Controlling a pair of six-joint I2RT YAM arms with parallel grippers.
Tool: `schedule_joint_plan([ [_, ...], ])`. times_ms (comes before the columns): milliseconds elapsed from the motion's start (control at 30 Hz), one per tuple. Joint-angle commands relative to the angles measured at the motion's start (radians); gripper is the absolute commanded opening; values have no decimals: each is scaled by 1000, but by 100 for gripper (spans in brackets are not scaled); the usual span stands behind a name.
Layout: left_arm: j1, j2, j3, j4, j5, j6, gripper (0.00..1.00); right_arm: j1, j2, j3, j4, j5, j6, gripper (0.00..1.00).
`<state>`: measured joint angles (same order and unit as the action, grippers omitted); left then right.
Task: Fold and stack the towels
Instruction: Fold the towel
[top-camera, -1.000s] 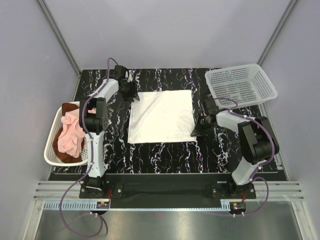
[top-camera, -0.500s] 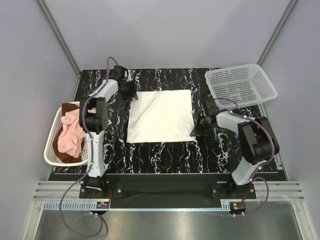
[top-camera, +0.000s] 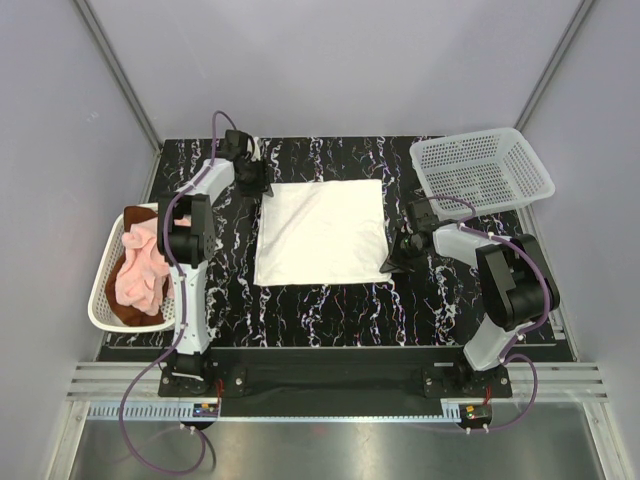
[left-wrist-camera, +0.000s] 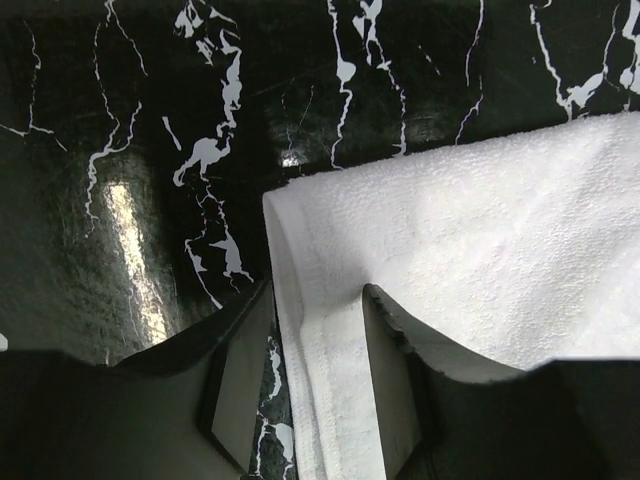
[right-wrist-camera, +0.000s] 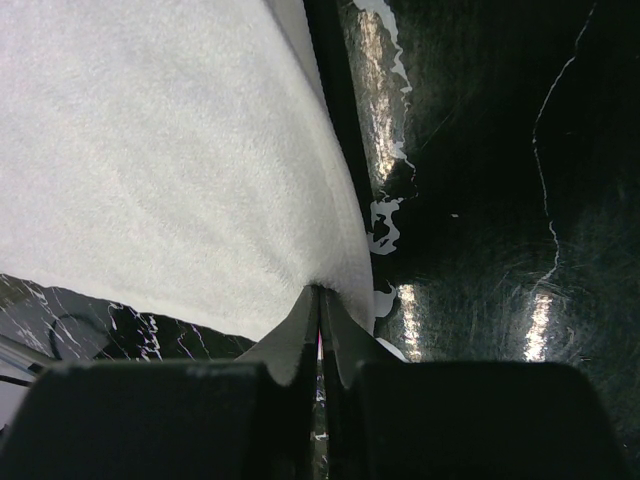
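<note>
A white towel (top-camera: 322, 232) lies spread flat in the middle of the black marble table (top-camera: 330, 310). My left gripper (top-camera: 260, 186) is at the towel's far left corner and stands open, with the hem (left-wrist-camera: 330, 400) lying between its fingers and one finger resting on the cloth. At the near right corner my right gripper (top-camera: 389, 264) is shut, its tips pinching the towel's edge (right-wrist-camera: 340, 270). A pale pink towel (top-camera: 140, 265) lies crumpled on a rust-brown towel (top-camera: 125, 308) in the left basket.
The white mesh basket (top-camera: 98, 300) with the two towels sits at the table's left edge. A second white mesh basket (top-camera: 482, 170) stands at the far right, close behind the right arm. Grey walls enclose the table on three sides.
The left gripper has shifted slightly along the far left corner. The right gripper's jaws have stayed shut on the near right corner. The towel has barely moved.
</note>
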<state>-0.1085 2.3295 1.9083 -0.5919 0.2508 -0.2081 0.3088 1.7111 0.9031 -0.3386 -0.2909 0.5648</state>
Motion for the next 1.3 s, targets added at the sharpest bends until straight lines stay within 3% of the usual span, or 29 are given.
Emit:
schedule_joint_plan([
  [0,7,-36,29,61,38,21,45,10,39,-44,-25,95,-42,5],
  [267,12,-6,61,70,85,19,34,10,41,-43,-26,95,-43,5],
  [433,23,11,83,76,82,3,9,10,39,-50,-33,110,-43,5],
  [567,38,51,138,64,82,-23,1,10,44,-58,-37,121,-39,4],
  [767,50,94,207,52,77,-45,5,10,50,-55,-36,127,-37,4],
  [1000,58,120,229,40,74,-57,27,10,39,-59,-27,115,-42,4],
  [1133,58,65,215,4,71,-53,42,10,27,-53,-14,87,-37,7],
  [1267,56,-51,147,-37,52,-56,44,10,28,-21,-26,68,-28,8],
])
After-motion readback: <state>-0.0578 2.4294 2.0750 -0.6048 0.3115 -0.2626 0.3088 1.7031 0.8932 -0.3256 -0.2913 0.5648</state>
